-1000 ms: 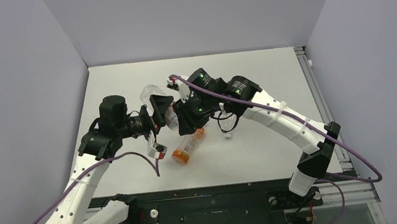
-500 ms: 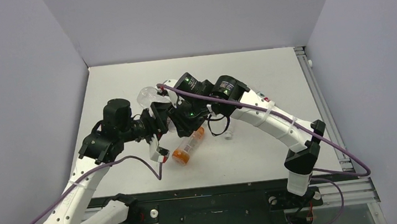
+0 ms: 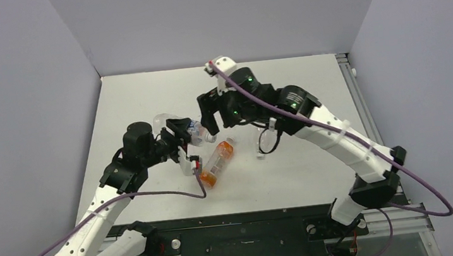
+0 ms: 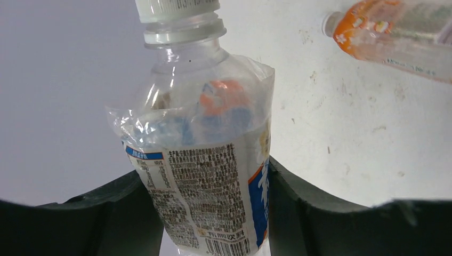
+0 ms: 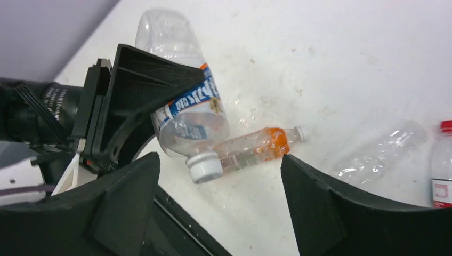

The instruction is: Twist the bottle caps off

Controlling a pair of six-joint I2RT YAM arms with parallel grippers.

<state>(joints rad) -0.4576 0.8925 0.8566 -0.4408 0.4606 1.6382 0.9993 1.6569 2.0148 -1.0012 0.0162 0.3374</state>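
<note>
So the left gripper [image 3: 185, 134] is clamped around the middle of a clear bottle [image 4: 208, 160], squeezing right on the blue-and-white label with all the fine print. The bottle is see-through, pretty crinkled, and looks empty to me. Its white cap [image 5: 205, 167] is on the neck. It has ribbed sides and a plastic ring just under it. In the right wrist view that capped end tilts down toward the table [image 3: 309, 94] and sits just beside the orange bottle [image 5: 250, 151].

The orange bottle lies on its side on the table, clear in the body and orange around the shoulder. It has a small whitish cap [image 5: 300, 132] screwed on the far end. Can't tell if there's anything inside.

The right gripper [image 5: 219, 162] has its fingers spread wide with nothing between them. It hangs over the held bottle, and in its own camera the white cap shows in the gap.

Off to the right, a crumpled bottle [image 5: 381, 152] lies flat on the table, totally transparent. I can't make out its cap. At the very edge of that view there's a labelled bottle [image 5: 441, 178] with a bright red cap [image 5: 446, 126] on top.
</note>
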